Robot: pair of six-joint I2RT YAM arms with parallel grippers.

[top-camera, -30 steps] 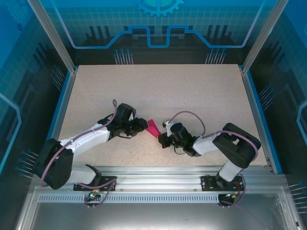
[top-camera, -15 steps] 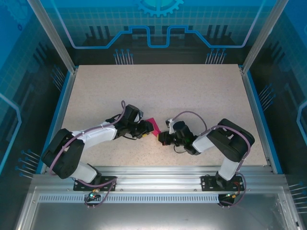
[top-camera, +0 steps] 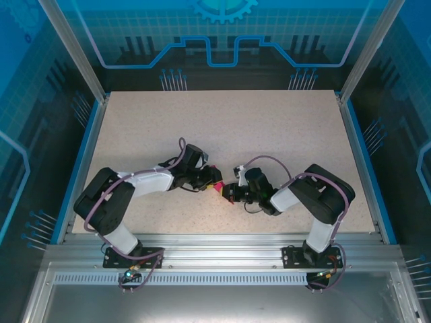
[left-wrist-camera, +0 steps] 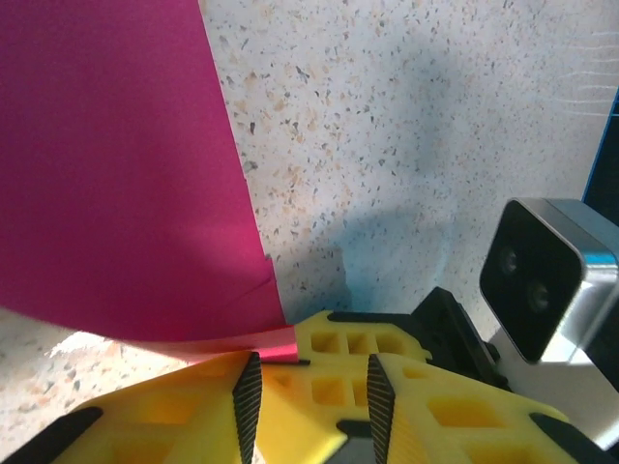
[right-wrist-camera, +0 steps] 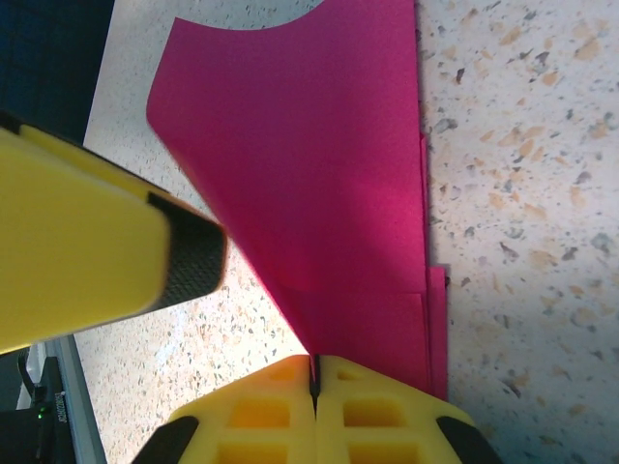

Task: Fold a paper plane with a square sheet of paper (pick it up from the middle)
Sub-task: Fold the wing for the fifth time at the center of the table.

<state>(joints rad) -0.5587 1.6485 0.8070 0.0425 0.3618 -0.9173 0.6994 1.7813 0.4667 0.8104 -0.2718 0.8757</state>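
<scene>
The magenta sheet of paper [right-wrist-camera: 329, 174] is folded into layers and lies on the speckled table, one flap curling upward. My right gripper [right-wrist-camera: 314, 372] is shut on its near corner, with the paper's edge pinched in the seam between the yellow fingers. In the top view just a sliver of the paper [top-camera: 218, 186] shows between the two grippers. My left gripper [left-wrist-camera: 309, 387] stands open directly facing the right gripper's fingers [left-wrist-camera: 358, 343], its ribbed pads apart and nothing clamped. One left finger pad [right-wrist-camera: 193, 261] hovers beside the raised flap. The paper [left-wrist-camera: 116, 164] spreads out at upper left in the left wrist view.
Both grippers [top-camera: 215, 180] [top-camera: 229, 192] meet tip to tip near the table's front middle. The right wrist camera housing [left-wrist-camera: 542, 280] sits close to the left fingers. Aluminium rails and blue walls [top-camera: 84, 155] border the table.
The left arm has swung right and closed in on the right gripper, covering most of the paper from above. Its jaws have narrowed slightly. The right gripper has kept its hold.
</scene>
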